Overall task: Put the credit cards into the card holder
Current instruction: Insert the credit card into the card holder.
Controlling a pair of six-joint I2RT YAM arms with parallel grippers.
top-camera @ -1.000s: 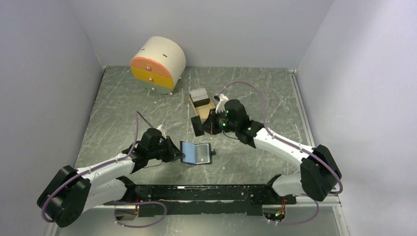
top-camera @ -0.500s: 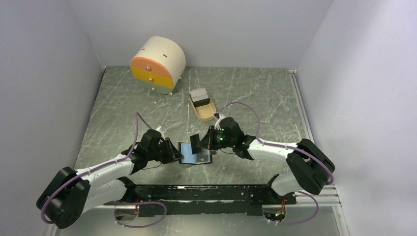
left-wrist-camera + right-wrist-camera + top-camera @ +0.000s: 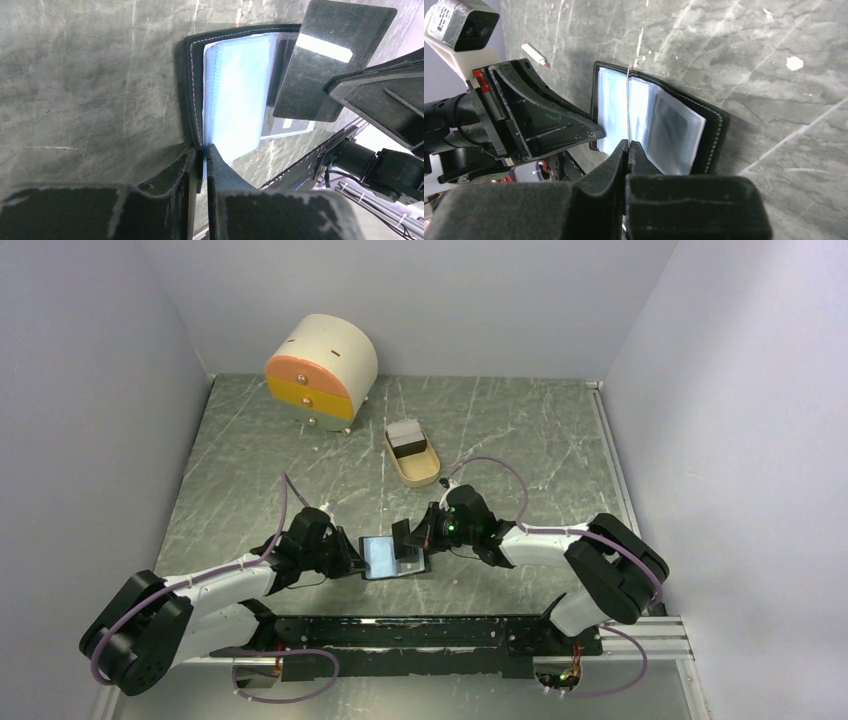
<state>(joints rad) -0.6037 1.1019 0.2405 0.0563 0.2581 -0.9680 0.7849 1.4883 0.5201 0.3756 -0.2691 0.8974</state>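
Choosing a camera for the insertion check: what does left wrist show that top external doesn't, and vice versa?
Left wrist only: the left gripper pinched shut on the card holder's edge, and the black card's flat face with a glare stripe.
Top external only: the tan tray with spare cards in it, and the drawer box at the back.
Both: the card holder lying open, blue inside, with the right gripper holding the black card over it.

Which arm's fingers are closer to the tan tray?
Right. The right fingers hold a card over the card holder, nearest the tray; the left fingers pinch the holder's left edge, farther away.
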